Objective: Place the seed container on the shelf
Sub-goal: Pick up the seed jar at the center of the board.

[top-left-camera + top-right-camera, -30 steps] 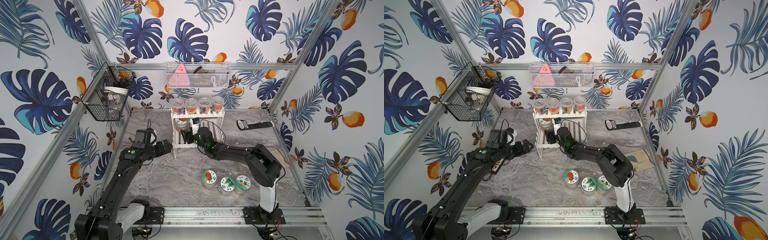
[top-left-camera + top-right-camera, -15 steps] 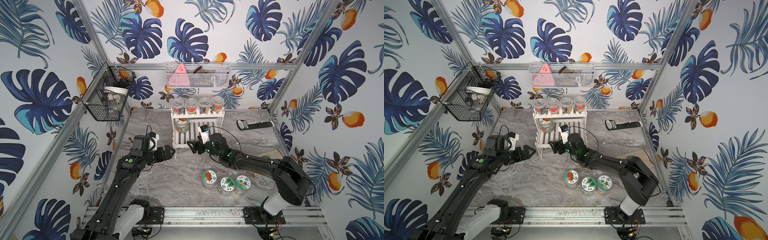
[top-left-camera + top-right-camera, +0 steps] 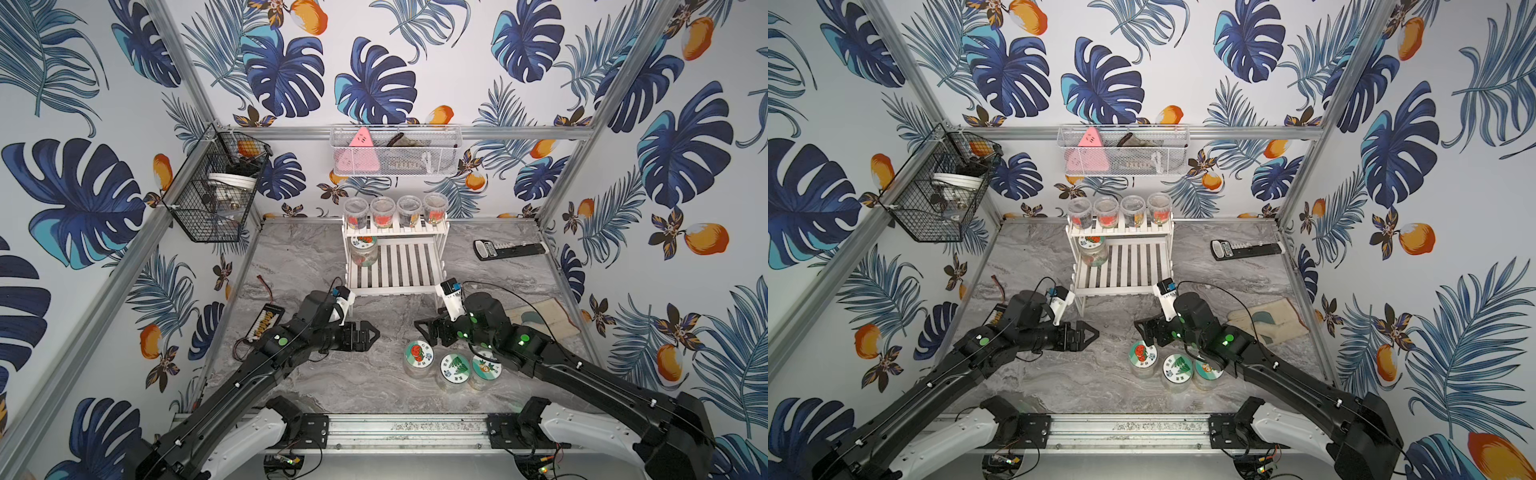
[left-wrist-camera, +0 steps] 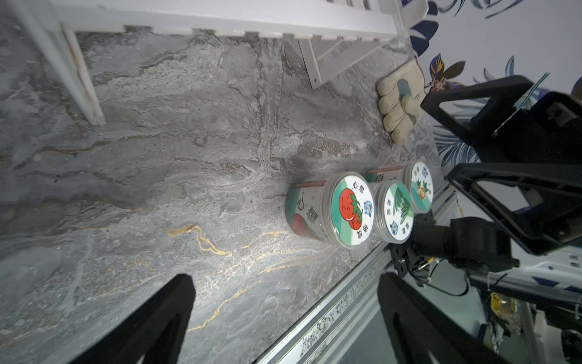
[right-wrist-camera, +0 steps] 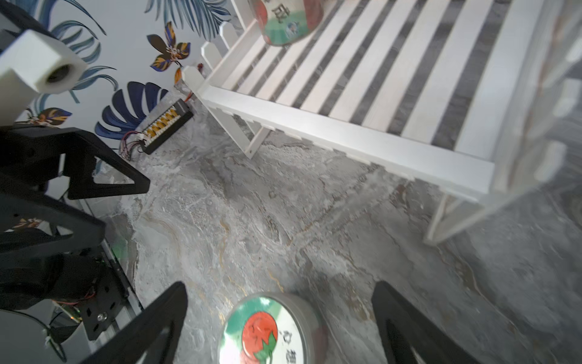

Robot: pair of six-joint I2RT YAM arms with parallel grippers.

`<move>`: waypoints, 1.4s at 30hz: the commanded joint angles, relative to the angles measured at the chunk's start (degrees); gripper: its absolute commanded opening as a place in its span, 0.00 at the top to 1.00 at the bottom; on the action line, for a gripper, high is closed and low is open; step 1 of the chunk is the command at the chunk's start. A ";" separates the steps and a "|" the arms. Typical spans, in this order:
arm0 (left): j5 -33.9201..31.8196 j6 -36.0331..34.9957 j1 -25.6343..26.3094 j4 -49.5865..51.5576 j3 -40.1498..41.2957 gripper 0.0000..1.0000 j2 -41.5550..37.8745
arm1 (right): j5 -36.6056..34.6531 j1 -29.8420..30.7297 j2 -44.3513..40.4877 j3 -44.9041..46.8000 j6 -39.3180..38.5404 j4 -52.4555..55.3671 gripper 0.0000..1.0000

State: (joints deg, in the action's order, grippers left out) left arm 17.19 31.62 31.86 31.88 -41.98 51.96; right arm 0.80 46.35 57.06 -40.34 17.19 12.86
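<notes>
Three lidded tubs stand in a row on the marble table, near the front rail: a tomato-lidded tub point(image 3: 419, 353), a leaf-lidded tub point(image 3: 454, 368) and a third tub point(image 3: 485, 366) that the right arm partly covers from above. The left wrist view shows all three from the side, with their labels, which neither top view gives.

The seed container point(image 3: 364, 251) stands upright on the lower tier of the shelf point(image 3: 395, 286), at its left end, against the step. Both top views show its lid. The right wrist view catches only its lower part point(image 5: 288, 22), cut off by the frame edge, and the left wrist view sees only the shelf's underside and legs point(image 4: 220, 19). Four clear jars point(image 3: 382, 210) line the upper tier; I cannot make out what is in them.

The left gripper point(image 3: 372, 334) hangs over bare table in front of the shelf, jaws spread wide with nothing in them, as its wrist view point(image 4: 283, 277) makes plain. The right gripper point(image 3: 422, 330) faces it, just above the tomato-lidded tub. Its jaws are wide apart too and grip nothing; its own camera point(image 5: 279, 285) shows that lid point(image 5: 267, 331) below, clear of both fingers.

A work glove point(image 3: 1271, 320) lies beside the right arm, half hidden by it in a top view point(image 3: 540, 316).
</notes>
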 commanded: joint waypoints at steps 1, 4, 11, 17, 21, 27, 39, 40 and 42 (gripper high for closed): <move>-8.01 1.32 6.29 -3.28 -1.12 0.01 3.12 | -4.91 -0.03 -3.31 1.40 3.78 8.53 0.03; -13.46 1.30 13.74 -4.27 -3.30 0.01 7.80 | -6.07 -0.06 -5.61 2.34 5.59 10.15 0.02; -25.38 -2.95 27.81 -2.62 -11.84 0.01 22.02 | -14.27 -0.34 -8.26 3.57 12.85 15.70 0.01; -29.23 -6.13 31.29 -3.03 -16.38 0.01 29.64 | -12.21 -2.87 -11.43 5.25 13.70 14.93 0.00; -29.40 -7.17 32.08 -3.22 -18.40 0.01 33.08 | -8.57 -3.63 -11.36 5.35 11.10 14.48 0.00; -30.92 -7.67 32.22 -2.00 -19.98 0.01 36.03 | -4.87 -3.64 -9.70 5.44 9.97 14.65 0.00; -28.26 -7.98 32.45 -3.28 -21.19 0.01 38.77 | -6.52 -3.72 -10.65 7.25 11.98 13.68 0.00; -28.62 -7.97 32.48 -3.00 -21.21 0.01 39.06 | -6.61 -3.65 -10.57 7.36 12.15 13.61 0.00; -28.96 -7.97 32.48 -2.74 -21.14 0.01 39.50 | -6.60 -3.65 -10.48 7.55 12.39 13.51 0.00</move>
State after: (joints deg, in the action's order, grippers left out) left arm -11.53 24.23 64.20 29.19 -62.72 91.05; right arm -5.26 42.65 46.57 -32.97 28.80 27.03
